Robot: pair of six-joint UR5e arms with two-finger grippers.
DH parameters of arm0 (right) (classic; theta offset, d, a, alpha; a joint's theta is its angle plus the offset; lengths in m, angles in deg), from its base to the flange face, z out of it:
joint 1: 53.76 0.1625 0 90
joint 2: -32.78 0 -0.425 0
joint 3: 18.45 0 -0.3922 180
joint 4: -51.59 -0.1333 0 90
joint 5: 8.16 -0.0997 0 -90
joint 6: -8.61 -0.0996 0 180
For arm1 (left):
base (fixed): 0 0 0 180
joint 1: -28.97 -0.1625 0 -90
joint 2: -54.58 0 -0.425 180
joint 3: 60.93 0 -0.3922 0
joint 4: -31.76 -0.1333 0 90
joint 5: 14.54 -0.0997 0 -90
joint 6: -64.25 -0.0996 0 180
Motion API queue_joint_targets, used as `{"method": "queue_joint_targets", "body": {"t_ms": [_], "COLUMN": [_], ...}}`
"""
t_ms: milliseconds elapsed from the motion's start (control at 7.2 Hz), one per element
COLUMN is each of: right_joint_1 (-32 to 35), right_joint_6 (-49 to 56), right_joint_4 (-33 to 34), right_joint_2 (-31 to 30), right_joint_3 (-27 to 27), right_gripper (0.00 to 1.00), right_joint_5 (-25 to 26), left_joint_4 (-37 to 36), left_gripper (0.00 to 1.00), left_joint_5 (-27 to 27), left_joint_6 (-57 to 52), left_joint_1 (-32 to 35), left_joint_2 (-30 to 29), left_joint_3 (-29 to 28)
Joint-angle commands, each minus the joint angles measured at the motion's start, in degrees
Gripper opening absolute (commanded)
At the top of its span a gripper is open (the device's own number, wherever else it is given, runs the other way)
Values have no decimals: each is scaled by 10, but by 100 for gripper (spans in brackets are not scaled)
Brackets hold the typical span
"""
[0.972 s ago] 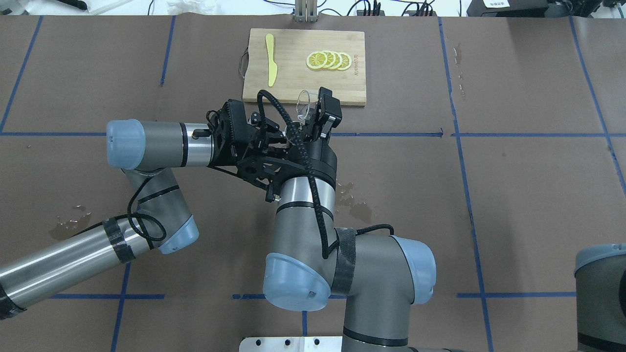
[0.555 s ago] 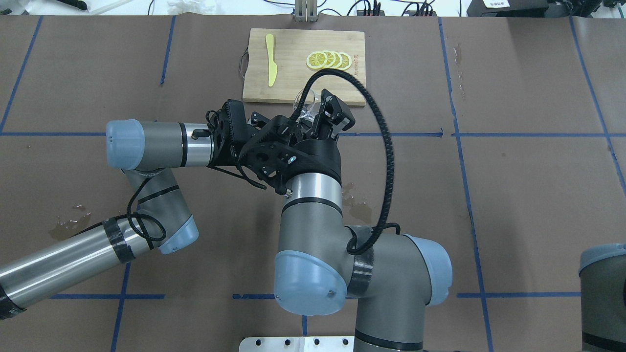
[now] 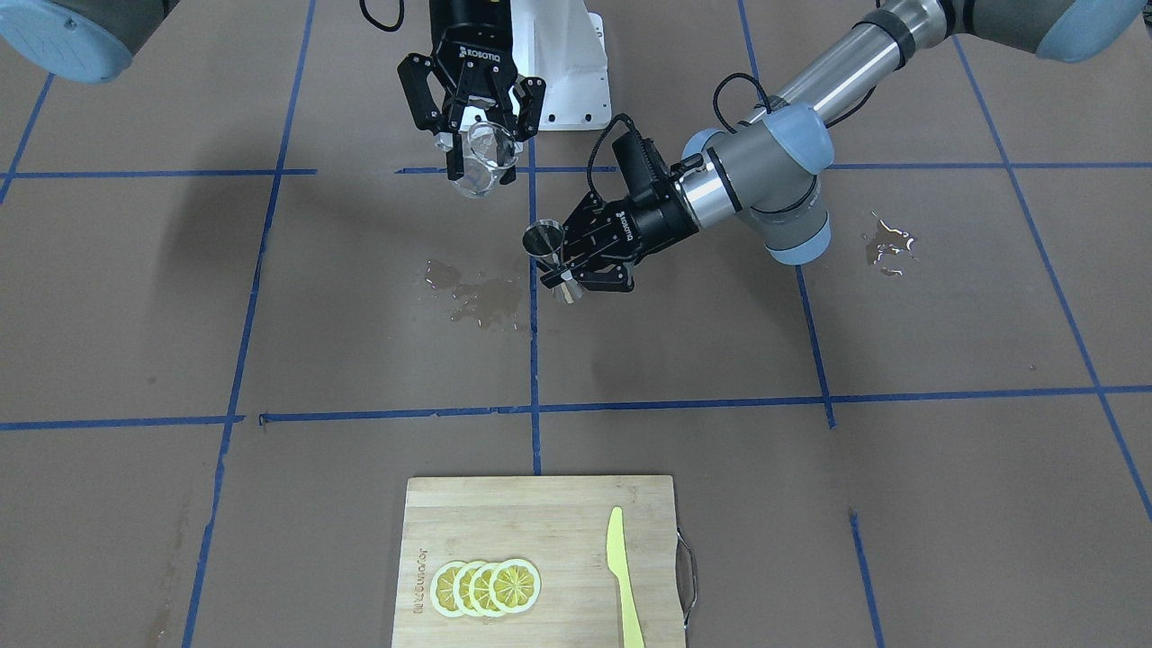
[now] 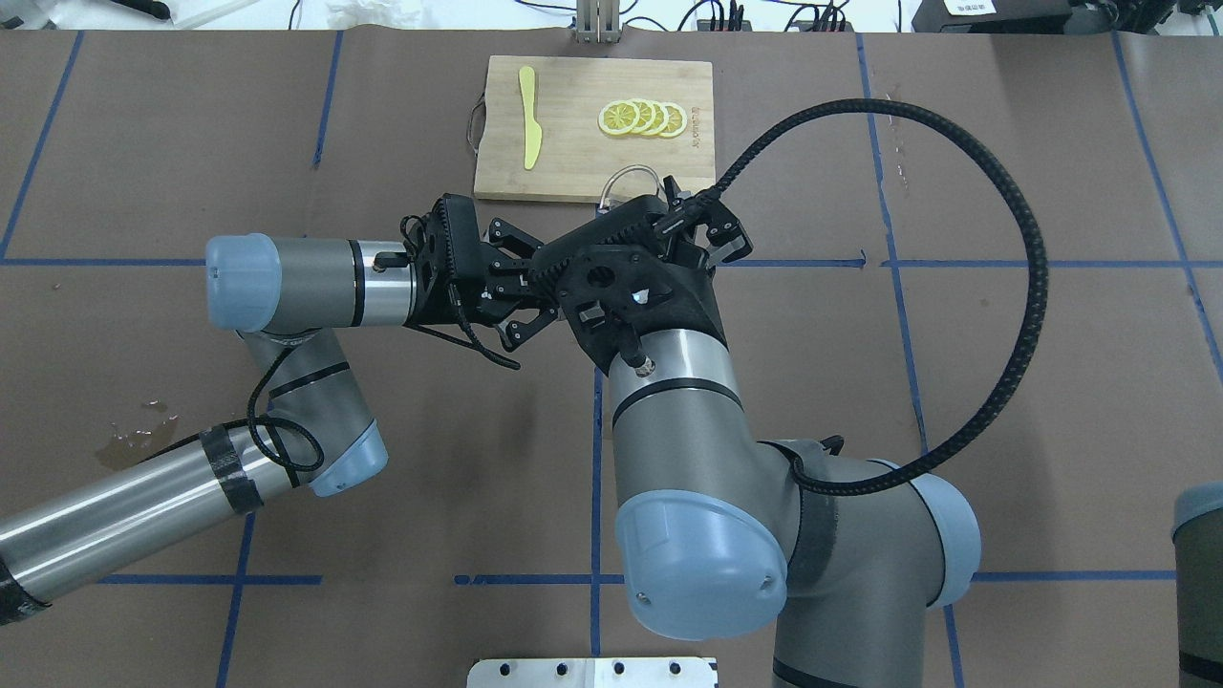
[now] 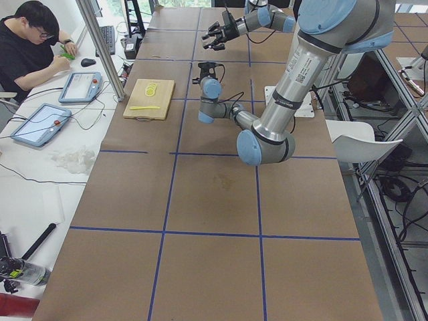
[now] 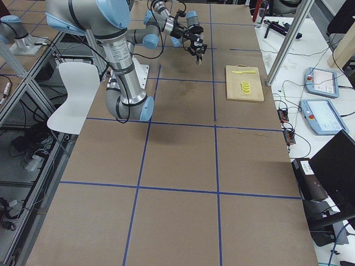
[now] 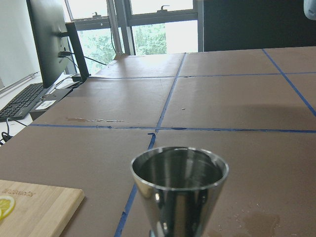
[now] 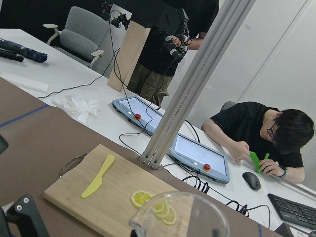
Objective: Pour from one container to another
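Glass beaker [image 3: 481, 157] now farther from steel jigger [image 3: 544, 240]

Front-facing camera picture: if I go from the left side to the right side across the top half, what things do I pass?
You pass the glass beaker → steel jigger → left arm's blue-capped elbow → water splash.

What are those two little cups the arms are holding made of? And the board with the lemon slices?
The beaker looks like clear glass, though it could be clear plastic: the table shows straight through it. The jigger looks like polished steel: it is mirror-bright, with reflections on its cone. The cutting board looks like pale wood or bamboo with a matte finish, and shows faint grain strips.
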Motion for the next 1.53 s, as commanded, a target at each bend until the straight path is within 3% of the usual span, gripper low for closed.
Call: {"method": "queue_joint_targets", "body": {"t_ms": [0,278,555,972,1388], "right_joint_1": [1,1,1,1,1], "right_joint_6": [-63,-62,-62,-63,-63], "right_joint_4": [-90,-91,-91,-92,-93], "right_joint_2": [-42,-44,-45,-48,-50], "right_joint_3": [1,1,1,1,1], "right_gripper": [0,0,0,0,0], "right_joint_5": [-25,-24,-23,-22,-21], "left_joint_4": [1,4,5,12,89], "left_gripper": [0,0,0,0,0], "left_joint_5": [0,0,-1,-50,-133], "left_joint_6": [1,3,46,82,92], "left_joint_1": [0,1,8,14,15], "left_joint_2": [2,3,22,101,202], "left_joint_3": [0,3,43,122,153]}}
